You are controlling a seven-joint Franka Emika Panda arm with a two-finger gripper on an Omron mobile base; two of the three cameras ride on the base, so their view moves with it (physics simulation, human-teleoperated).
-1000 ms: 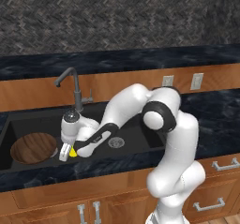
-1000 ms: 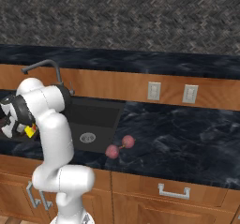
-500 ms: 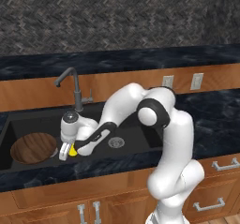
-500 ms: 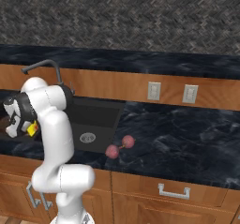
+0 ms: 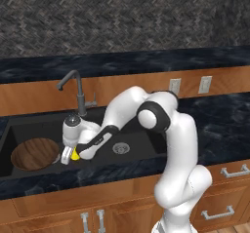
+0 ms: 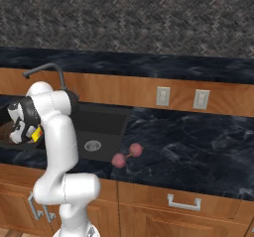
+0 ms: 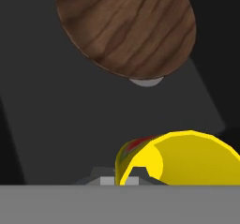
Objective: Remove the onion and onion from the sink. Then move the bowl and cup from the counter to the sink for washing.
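Two pinkish-red onions (image 6: 127, 155) lie side by side on the dark marbled worktop (image 6: 198, 147), just beside the right rim of the black double-basin sink (image 5: 44, 129), one nearer the front edge and the other a little farther back. The white arm reaches down and to its left over the sink, its tool (image 5: 70, 154) hanging low above the divide between the two basins. The tool is pressed together on the wall of the small bright yellow cup (image 5: 75, 154), which hangs tilted at the fingertips; in the hand view the cup's open mouth faces the camera (image 7: 183, 160), with a trace of red and green on its outer side. The wooden bowl (image 5: 34, 154) sits in the left basin, well apart from the onions, and in the hand view its brown grain covers most of a round metal drain (image 7: 146, 81) whose pale edge peeks out from under the rim. The right basin holds its own metal drain (image 5: 120, 148), bare. A grey gooseneck faucet (image 5: 73, 88) rises behind the sink, close to the arm's forearm. Two pale wall outlets (image 5: 173, 86) are set in the wooden strip behind the worktop, and wooden cabinet fronts with metal handles (image 6: 183, 202) run below.
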